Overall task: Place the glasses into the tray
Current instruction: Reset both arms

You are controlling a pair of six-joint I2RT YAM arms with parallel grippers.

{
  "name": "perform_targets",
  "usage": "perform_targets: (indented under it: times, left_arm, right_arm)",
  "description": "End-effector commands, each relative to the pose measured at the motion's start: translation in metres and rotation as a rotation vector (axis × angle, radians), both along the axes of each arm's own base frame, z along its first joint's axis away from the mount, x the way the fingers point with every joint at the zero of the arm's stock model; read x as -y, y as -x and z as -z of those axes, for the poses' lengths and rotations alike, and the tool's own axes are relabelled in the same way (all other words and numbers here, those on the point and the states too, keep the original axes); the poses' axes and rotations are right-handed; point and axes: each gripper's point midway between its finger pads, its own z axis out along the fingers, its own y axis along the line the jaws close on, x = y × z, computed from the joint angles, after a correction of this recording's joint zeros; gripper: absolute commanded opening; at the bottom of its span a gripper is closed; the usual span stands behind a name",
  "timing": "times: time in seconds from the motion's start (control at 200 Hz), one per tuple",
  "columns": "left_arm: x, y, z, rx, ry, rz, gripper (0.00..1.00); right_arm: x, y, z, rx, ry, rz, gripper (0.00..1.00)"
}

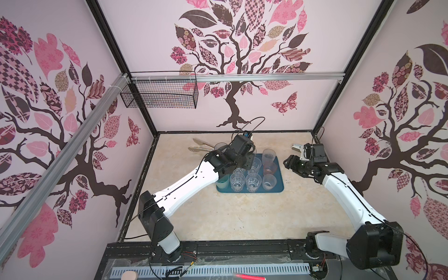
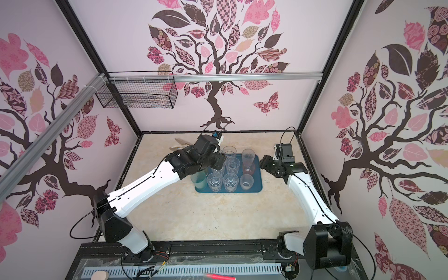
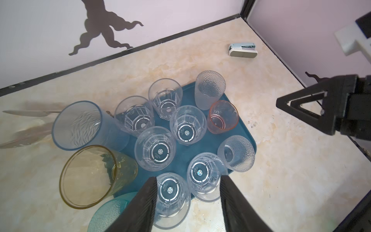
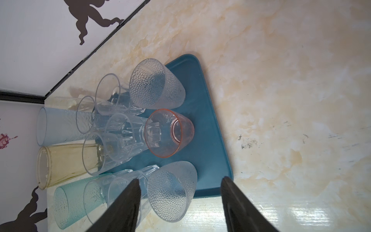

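The dark teal tray (image 1: 279, 184) lies mid-table and holds several clear faceted glasses (image 3: 155, 151), two frosted ones (image 3: 209, 89) and a pinkish one (image 3: 222, 116). Along its left edge stand a blue-grey glass (image 3: 77, 124), an amber glass (image 3: 88, 176) and a teal-green glass (image 1: 223, 183); I cannot tell whether their bases are on the tray. My left gripper (image 3: 188, 200) hovers open over the front clear glasses, holding nothing. Just off the tray's right side, my right gripper (image 4: 180, 200) is open and empty, also seen in a top view (image 1: 289, 161).
Metal tongs (image 1: 201, 145) lie behind the tray at the back left. A white stapler (image 3: 243, 50) sits near the back right corner, beside the right wrist. A wire basket (image 1: 160, 93) hangs on the back wall. Walls close in the table on three sides.
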Motion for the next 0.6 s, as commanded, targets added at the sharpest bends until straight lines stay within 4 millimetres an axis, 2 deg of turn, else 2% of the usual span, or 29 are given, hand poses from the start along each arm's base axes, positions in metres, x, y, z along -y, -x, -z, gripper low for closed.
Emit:
perform_targets:
  times: [0.0, 0.06, 0.15, 0.335, 0.47, 0.535, 0.595]
  left_arm:
    - [-0.007, 0.001, 0.003, 0.017, 0.003, -0.013, 0.55]
    - [-0.02, 0.002, 0.001, 0.04, 0.003, -0.039, 0.55]
    - [-0.05, 0.003, -0.006, 0.105, 0.037, -0.094, 0.55]
    - [-0.148, -0.005, -0.032, 0.318, 0.078, -0.294, 0.59]
    - [-0.21, -0.007, -0.033, 0.551, -0.009, -0.431, 0.68]
    - [-0.239, -0.011, -0.032, 0.592, -0.015, -0.521, 0.7]
    - [-0.272, -0.015, -0.027, 0.599, -0.026, -0.651, 0.71]
  right_arm:
    - [-0.007, 0.005, 0.006, -0.03, 0.037, -0.017, 0.66]
    - [-0.003, 0.004, 0.003, -0.023, 0.063, -0.007, 0.66]
    - [0.007, -0.001, -0.016, 0.028, 0.116, 0.025, 0.67]
    - [0.037, -0.02, -0.057, 0.214, 0.191, 0.191, 0.72]
    - [0.051, -0.038, -0.079, 0.471, 0.239, 0.27, 0.79]
    - [0.063, -0.039, -0.086, 0.572, 0.284, 0.323, 0.84]
    - [0.08, -0.037, -0.086, 0.595, 0.372, 0.389, 0.86]
